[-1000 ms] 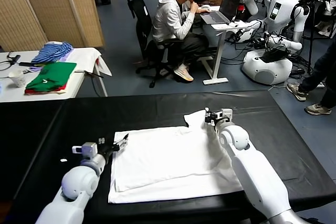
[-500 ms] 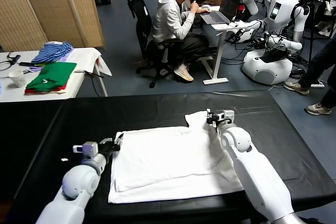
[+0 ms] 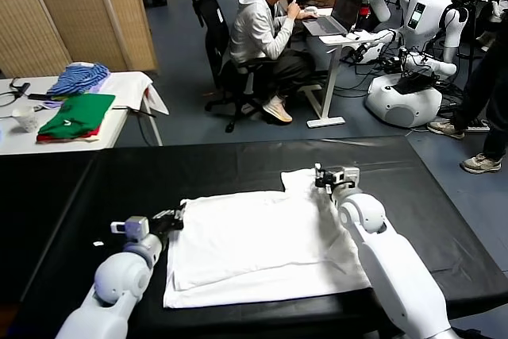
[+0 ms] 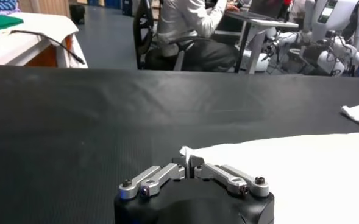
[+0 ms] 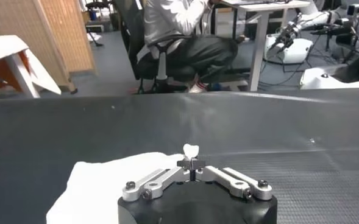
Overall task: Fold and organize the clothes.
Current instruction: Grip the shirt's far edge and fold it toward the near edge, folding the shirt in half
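The clothes, a white T-shirt (image 3: 254,244), lie flat on the black table (image 3: 238,166), with no pink print showing. My left gripper (image 3: 176,218) sits at the shirt's far left corner, low over the table. In the left wrist view that gripper (image 4: 188,163) is shut on the corner of the T-shirt (image 4: 289,173). My right gripper (image 3: 321,180) is at the far right part of the shirt, beside a raised sleeve. From the right wrist, the gripper (image 5: 191,161) is shut on the T-shirt (image 5: 106,179), and a small tuft of cloth pokes out between the fingertips.
A white side table (image 3: 119,89) at the back left holds green and red folded garments (image 3: 78,115) and a blue striped cloth (image 3: 78,78). Beyond the black table a seated person (image 3: 266,33) works at a desk, with other robots (image 3: 417,37) at the back right.
My left gripper has gone from open to shut on the shirt's far left corner. The right gripper, still shut on the cloth, has drifted slightly to the right.
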